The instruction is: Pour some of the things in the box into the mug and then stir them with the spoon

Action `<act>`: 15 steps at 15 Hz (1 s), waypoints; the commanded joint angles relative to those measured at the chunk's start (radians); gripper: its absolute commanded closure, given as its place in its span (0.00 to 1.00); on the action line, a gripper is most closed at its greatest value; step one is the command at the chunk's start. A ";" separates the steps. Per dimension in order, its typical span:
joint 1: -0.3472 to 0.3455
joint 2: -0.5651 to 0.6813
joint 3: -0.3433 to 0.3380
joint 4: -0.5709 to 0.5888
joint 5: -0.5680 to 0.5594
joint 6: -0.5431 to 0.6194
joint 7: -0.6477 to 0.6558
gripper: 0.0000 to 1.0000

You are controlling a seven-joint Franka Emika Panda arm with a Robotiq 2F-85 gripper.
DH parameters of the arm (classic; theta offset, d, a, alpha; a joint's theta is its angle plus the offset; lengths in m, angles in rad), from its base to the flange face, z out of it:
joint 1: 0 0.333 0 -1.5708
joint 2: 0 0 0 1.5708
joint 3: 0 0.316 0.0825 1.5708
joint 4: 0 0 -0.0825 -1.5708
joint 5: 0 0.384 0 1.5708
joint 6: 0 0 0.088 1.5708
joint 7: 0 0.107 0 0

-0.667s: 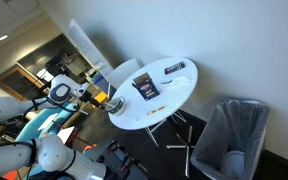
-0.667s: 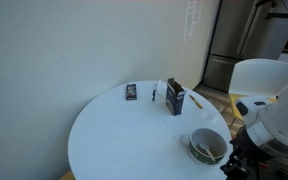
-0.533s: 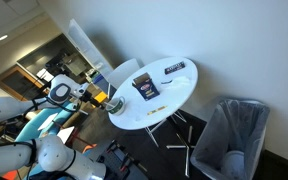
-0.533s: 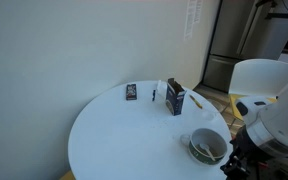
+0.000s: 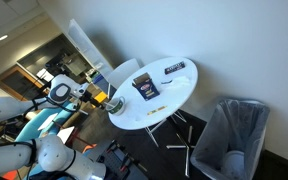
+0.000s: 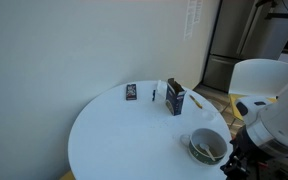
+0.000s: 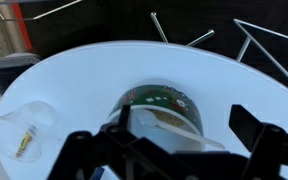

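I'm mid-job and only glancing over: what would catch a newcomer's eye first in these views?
The round white table fills the scene, with the dark box standing upright near its far side. The mug sits close to the table's near edge in an exterior view. In the wrist view it is framed by the gripper, whose dark fingers stand wide open.

Nothing is changing here: the gripper (image 7: 169, 150) is not moving at all, and nothing on the table (image 6: 114, 135) is shifting or tipping over
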 commanded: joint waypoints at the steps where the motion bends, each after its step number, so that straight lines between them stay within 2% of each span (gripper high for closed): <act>1: 0.021 0.006 -0.022 0.001 -0.019 -0.003 0.014 0.00; 7: 0.015 0.006 -0.025 0.014 -0.017 -0.004 0.025 0.00; 15: -0.039 0.005 -0.084 0.115 -0.027 -0.059 0.058 0.00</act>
